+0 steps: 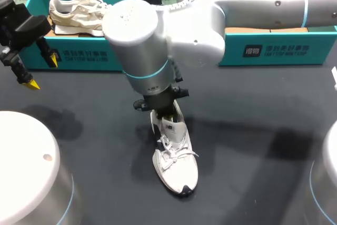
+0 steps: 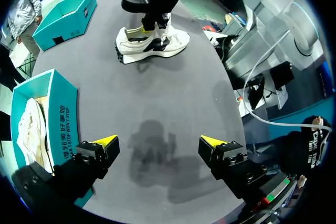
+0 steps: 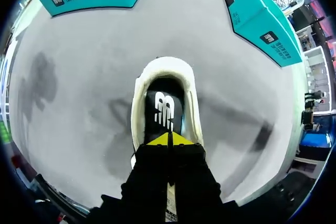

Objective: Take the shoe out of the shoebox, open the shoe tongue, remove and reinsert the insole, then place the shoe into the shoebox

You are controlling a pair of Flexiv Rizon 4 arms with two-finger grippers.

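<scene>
White shoe (image 1: 175, 156): out of the shoebox (image 1: 79, 56), upright on the counter (image 1: 253, 146); right fingers (image 3: 169, 139) closed together inside its opening over the insole (image 3: 164, 109), left fingers (image 2: 106, 141) spread, empty; insole removal, reinsertion, reboxing judged outstanding.

A dark grey table (image 1: 253, 130) spreads across the scene. At its far left stands an open teal box (image 1: 79, 55), and a pair of beige sneakers (image 1: 79, 11) lies inside it.
</scene>
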